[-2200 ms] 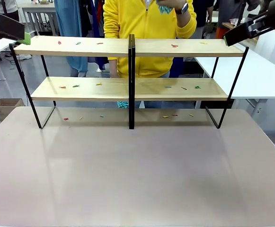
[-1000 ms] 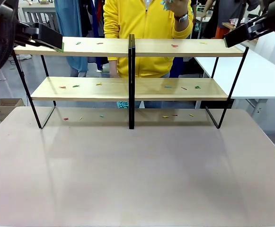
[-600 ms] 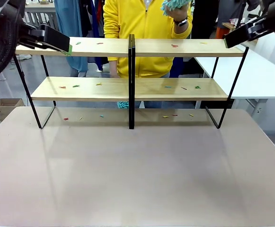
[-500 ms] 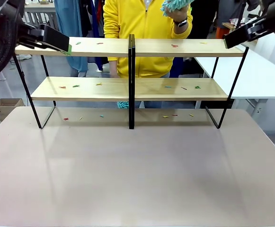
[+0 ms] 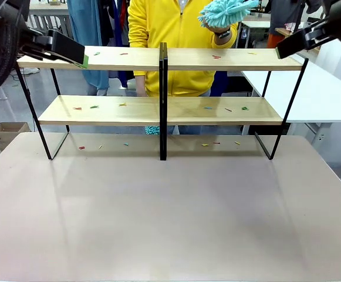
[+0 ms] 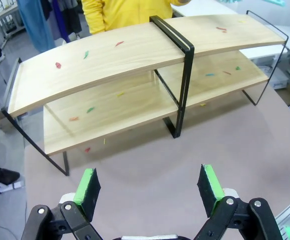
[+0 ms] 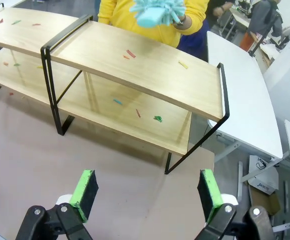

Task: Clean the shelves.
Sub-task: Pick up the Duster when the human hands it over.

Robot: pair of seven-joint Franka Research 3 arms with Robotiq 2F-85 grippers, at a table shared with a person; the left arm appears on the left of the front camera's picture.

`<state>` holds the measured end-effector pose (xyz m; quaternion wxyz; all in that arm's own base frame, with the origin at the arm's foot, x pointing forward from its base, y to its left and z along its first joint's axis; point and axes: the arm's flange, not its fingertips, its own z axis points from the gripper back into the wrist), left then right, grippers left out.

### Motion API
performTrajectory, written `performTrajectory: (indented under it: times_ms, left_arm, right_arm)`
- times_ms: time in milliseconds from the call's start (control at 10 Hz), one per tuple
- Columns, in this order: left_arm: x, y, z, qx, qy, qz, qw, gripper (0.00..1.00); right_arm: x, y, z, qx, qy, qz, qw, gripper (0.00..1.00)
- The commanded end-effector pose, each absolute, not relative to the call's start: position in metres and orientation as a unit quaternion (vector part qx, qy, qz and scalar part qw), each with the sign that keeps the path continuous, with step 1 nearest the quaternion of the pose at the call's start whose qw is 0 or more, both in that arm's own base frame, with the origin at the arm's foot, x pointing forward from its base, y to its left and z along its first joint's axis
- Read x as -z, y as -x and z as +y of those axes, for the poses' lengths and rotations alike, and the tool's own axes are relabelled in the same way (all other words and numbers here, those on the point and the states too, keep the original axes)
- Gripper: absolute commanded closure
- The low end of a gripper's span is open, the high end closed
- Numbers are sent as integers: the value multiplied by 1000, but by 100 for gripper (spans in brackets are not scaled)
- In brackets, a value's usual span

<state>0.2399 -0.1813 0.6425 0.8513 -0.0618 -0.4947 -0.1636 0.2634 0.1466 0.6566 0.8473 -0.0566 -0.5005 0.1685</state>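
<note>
The shelves [image 5: 117, 57] are a wide two-tier rack of light wooden boards on black frames, standing at the table's far side. Small coloured scraps lie on both boards and on the table under them. My left gripper [image 5: 79, 56] hangs high by the top board's left end. In its wrist view it [image 6: 147, 185] stands open and holds nothing, looking down on the shelves [image 6: 135, 55]. My right gripper [image 5: 284, 50] hovers by the top board's right end, likewise open and holding nothing [image 7: 145, 192]. Behind the rack, a person in yellow holds a teal fluffy duster [image 5: 224, 13] above the top board.
A broad stretch of the grey-pink table [image 5: 170, 217] lies in front of the rack. A white table [image 5: 317, 94] stands to the right and a cardboard box [image 5: 9, 132] sits on the floor at the left. Something teal [image 5: 152, 130] shows behind the lower board's middle.
My left gripper came in from the left edge to the top board's left end. The person's hand brought the teal duster into full view. My right gripper stayed put.
</note>
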Motion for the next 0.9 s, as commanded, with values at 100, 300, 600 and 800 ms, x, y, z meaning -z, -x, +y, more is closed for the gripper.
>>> performTrajectory:
  times_ms: [100, 300, 600, 800]
  left_arm:
    - [-642, -239, -182, 163, 61, -495, 851, 0]
    - [-642, -239, -182, 163, 61, -495, 851, 0]
    - [-642, -239, -182, 163, 61, -495, 851, 0]
    - [-642, -239, -182, 163, 61, -495, 851, 0]
  right_arm:
    - [-677, -262, 177, -175, 49, -525, 832, 0]
    - [-679, -253, 198, -186, 27, -524, 831, 0]
    - [-676, -228, 212, -167, 3, -511, 843, 0]
    - [-675, -221, 216, -153, -18, -503, 851, 0]
